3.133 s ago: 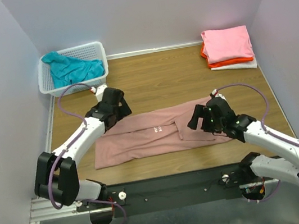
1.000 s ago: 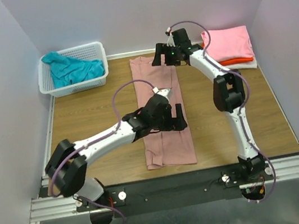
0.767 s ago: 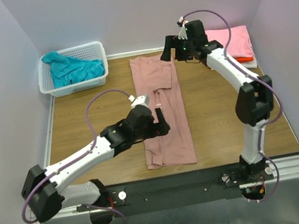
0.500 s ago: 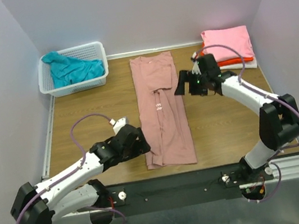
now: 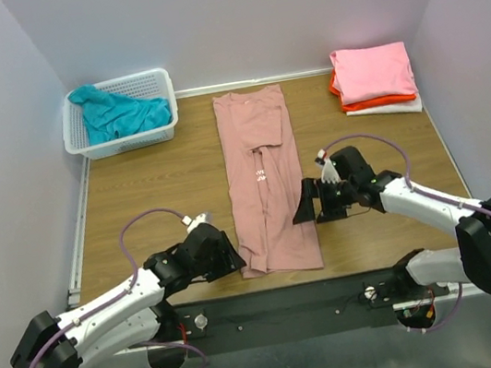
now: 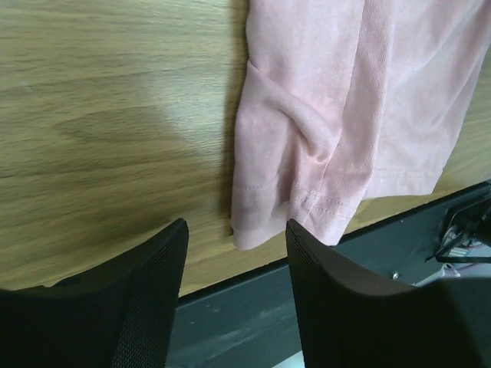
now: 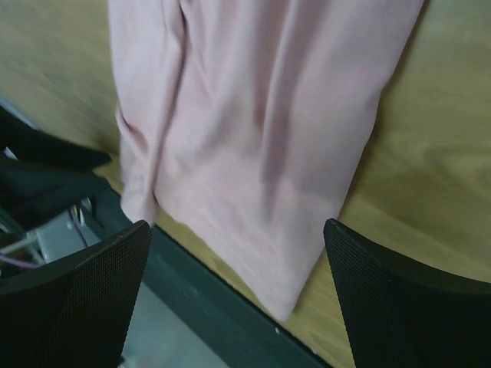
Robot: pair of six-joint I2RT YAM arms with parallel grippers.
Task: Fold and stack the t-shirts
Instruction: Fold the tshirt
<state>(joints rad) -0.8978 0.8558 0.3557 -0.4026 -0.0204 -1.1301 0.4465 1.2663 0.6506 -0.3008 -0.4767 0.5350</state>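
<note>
- Tabletop (image 5: 161, 179): brown wood grain; it carries every item below.
- Dusty-pink shirt (image 5: 270, 194): lies flat on the tabletop, folded into a long narrow strip that runs from the far edge to the near edge. A small white print (image 5: 260, 175) shows about midway along it. All places below are given from this shirt.
- Left tool (image 5: 234, 259): just beside the near left corner of the dusty-pink shirt, low over the tabletop. In the left wrist view its fingers (image 6: 146, 299) stand apart, released. The rumpled corner hem of the dusty-pink shirt (image 6: 345, 100) lies ahead between them; whether they touch the cloth cannot be told.
- Right tool (image 5: 304, 212): just beside the right edge of the dusty-pink shirt, toward its near end. In the right wrist view its fingers (image 7: 100, 284) are spread wide, released, with the near end of the dusty-pink shirt (image 7: 261, 115) between them.
- Basket (image 5: 118, 146): white lattice, well to the left of the dusty-pink shirt's far end; a crumpled teal shirt (image 5: 118, 115) lies in it.
- Bright pink shirt (image 5: 372, 70): folded, well to the right of the dusty-pink shirt's far end. It lies on an orange shirt (image 5: 373, 103), which lies on a white shirt (image 5: 402, 108).
</note>
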